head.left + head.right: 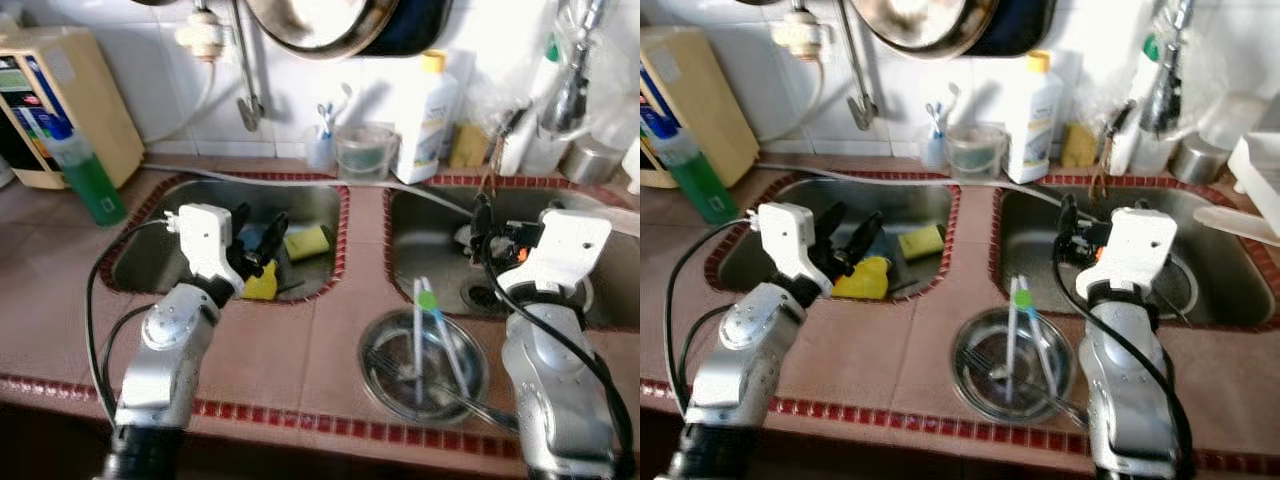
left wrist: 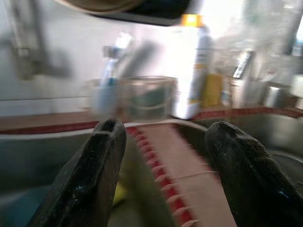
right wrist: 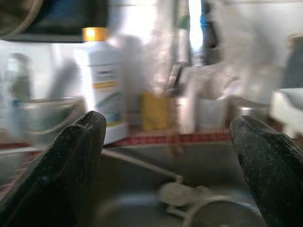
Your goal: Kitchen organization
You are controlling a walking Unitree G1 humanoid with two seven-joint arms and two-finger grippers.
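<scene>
Round stainless-steel bowl [image 1: 423, 368] resting on the brown tiled counter [image 1: 290, 350] in front of the strip between two basins; it holds two long pale utensils, one with a green tip [image 1: 427, 299], and a metal fork [image 1: 470, 402]. Yellow rectangular sponge [image 1: 308, 241] lying in the left steel sink basin [image 1: 150, 260], with a second yellow object [image 1: 262, 284] beside it, partly hidden. Left gripper [image 1: 257, 238] poised over that basin near the sponge, its two black fingers [image 2: 87, 179] spread apart and empty. Right gripper [image 1: 1068, 232] held above the right steel basin [image 1: 430, 250], fingers [image 3: 71, 161] likewise wide apart, grasping nothing. Against the white tiled wall: white bottle with a yellow cap [image 1: 426, 115], clear plastic tub [image 1: 364, 150], green bottle [image 1: 88, 175] at far left.
</scene>
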